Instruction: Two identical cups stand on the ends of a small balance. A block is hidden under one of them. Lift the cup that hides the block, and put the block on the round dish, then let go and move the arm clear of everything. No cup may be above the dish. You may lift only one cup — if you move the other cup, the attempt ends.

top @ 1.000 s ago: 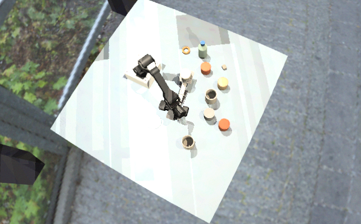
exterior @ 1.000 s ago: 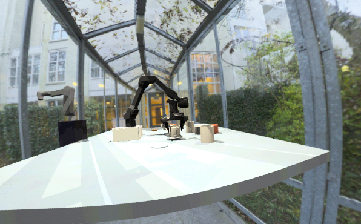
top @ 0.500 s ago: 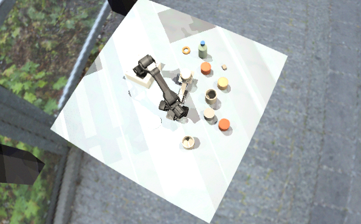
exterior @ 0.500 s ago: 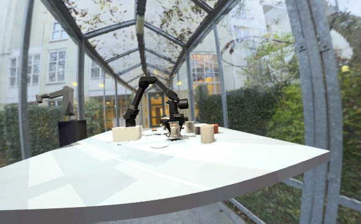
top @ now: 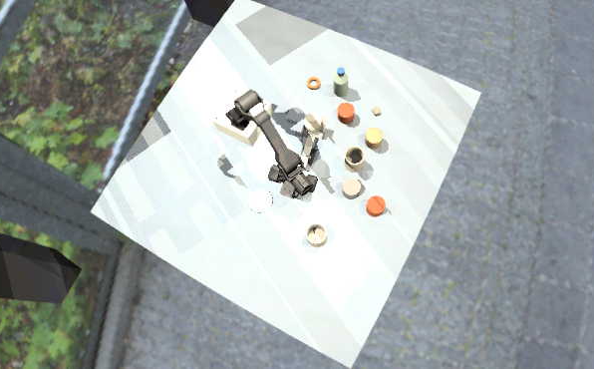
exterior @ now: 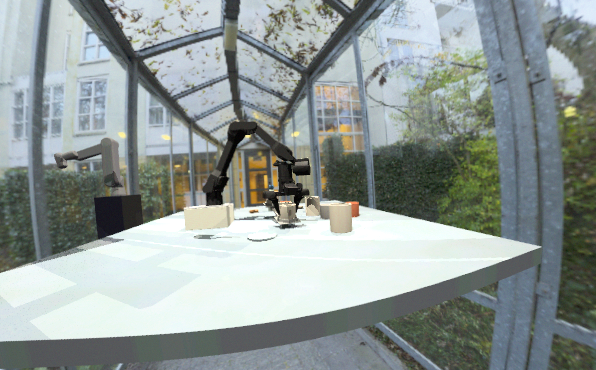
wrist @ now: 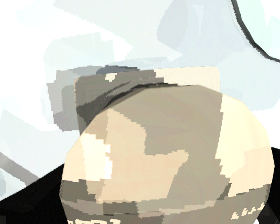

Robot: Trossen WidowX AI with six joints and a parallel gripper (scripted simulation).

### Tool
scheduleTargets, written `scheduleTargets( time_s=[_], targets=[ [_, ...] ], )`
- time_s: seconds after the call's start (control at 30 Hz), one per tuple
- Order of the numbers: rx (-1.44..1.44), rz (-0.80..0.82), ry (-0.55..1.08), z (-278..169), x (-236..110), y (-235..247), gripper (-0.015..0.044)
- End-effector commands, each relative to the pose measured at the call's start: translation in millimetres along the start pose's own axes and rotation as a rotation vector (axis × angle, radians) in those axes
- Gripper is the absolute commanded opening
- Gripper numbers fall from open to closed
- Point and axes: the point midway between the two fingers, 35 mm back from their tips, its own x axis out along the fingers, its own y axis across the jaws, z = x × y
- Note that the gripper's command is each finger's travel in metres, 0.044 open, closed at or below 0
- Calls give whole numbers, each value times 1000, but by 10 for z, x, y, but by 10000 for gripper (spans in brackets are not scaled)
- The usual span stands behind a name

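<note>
My gripper [top: 292, 188] [exterior: 287, 206] is down at the near end of the small balance [top: 310, 146] and is shut on the beige cup [exterior: 287, 213] [wrist: 165, 176] that stands there. In the wrist view the cup's closed top fills the lower part of the picture. The second identical cup [top: 313, 123] [exterior: 313, 205] stands on the balance's far end, apart from the gripper. The white round dish [top: 260, 200] [exterior: 262, 236] [wrist: 273, 3] lies on the table a little to the left of the gripper. The block is hidden.
To the right of the balance stand an orange ring [top: 313, 79], a bottle [top: 340, 83], two orange cylinders [top: 346, 113] [top: 376, 205], a yellow cylinder [top: 374, 137], a beige cylinder [top: 352, 187], a small cube [top: 377, 111] and two open cups [top: 354, 159] [top: 316, 234].
</note>
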Motion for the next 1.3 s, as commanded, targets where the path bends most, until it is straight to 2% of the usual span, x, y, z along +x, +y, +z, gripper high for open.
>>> scheduleTargets(
  time_s=[0.0, 1.27],
  targets=[
    [4, 4, -4, 13, -70, 19, 0],
    [4, 4, -4, 40, -544, 58, 0]
  ],
)
